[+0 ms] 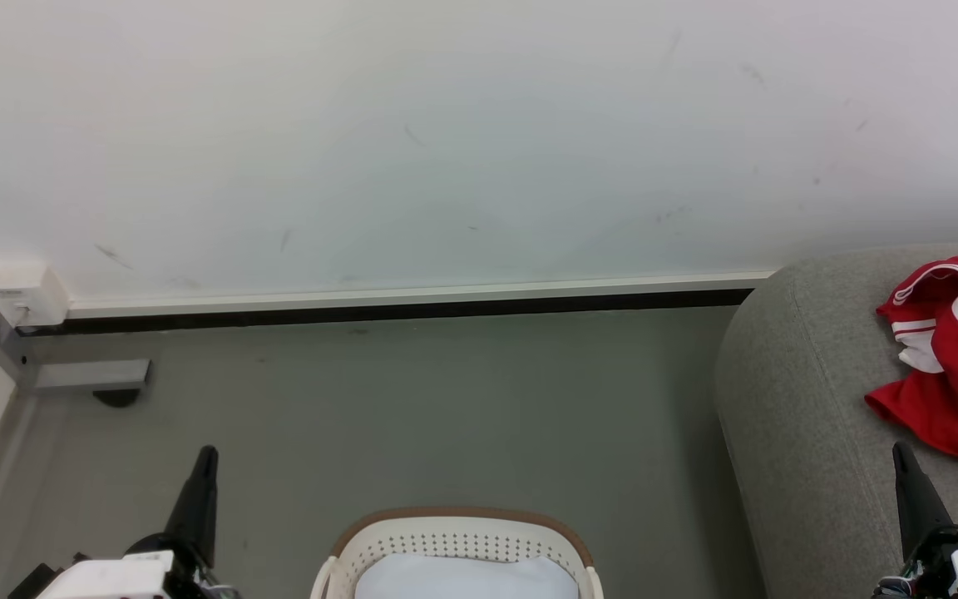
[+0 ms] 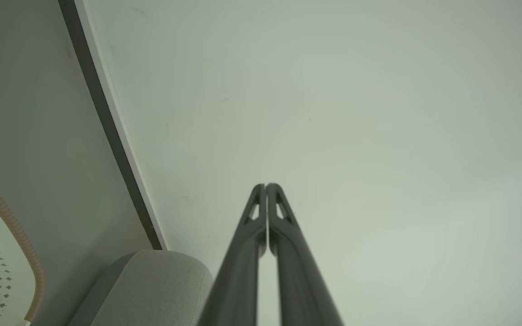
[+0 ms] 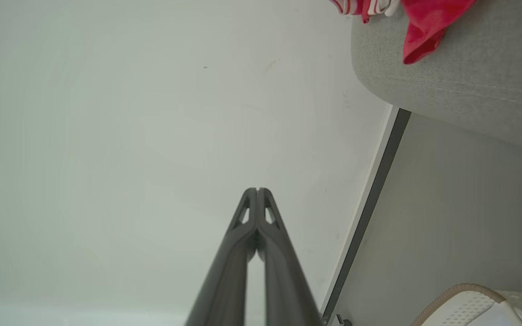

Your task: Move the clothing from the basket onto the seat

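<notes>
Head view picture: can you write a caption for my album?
Red clothes lie on the grey seat, the white basket sits on the floor, and the left tool and right tool are shut.

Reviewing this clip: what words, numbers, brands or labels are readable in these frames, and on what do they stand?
None can be read.
clothing: red with white stripes, no numeral or brand on the folds that show.
basket: no label on the part in view.
wall box: a small dark mark, too small to read.
</notes>
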You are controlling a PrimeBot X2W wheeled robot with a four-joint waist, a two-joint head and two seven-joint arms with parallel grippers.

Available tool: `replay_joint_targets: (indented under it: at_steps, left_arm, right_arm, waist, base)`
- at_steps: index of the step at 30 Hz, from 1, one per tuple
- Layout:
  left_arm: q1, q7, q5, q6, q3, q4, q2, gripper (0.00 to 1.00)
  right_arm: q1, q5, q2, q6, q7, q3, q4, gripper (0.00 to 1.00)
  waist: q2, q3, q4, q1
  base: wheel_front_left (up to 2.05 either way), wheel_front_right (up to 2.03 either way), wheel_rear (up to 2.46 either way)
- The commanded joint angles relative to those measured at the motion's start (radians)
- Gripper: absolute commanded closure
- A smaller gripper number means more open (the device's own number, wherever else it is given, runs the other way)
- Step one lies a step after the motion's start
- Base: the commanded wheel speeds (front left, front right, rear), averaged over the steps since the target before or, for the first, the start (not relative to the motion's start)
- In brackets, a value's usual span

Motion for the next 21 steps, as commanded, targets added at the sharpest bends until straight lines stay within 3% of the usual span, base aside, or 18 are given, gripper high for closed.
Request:
replay_joint_targets:
  at_steps: [1, 21]
  left_arm:
    - [-0.009, 0.004, -0.014, -0.004, 0.003, 0.000, 0.002, 1.00]
    - [-0.009, 0.004, -0.014, -0.004, 0.003, -0.001, 0.002, 1.00]
  right_arm:
    - [-0.011, -0.002, 0.000, -0.002, 0.003, -0.003, 0.002, 1.00]
    - [-0.012, -0.006, 0.003, -0.002, 0.005, -0.007, 0.002, 1.00]
  waist:
    - [0.0000, 0.000, 0.000, 0.0000]
    - [0.0000, 0.000, 0.000, 0.0000]
  base:
    - [0.00, 0.00, 0.00]
    - [0.00, 0.00, 0.00]
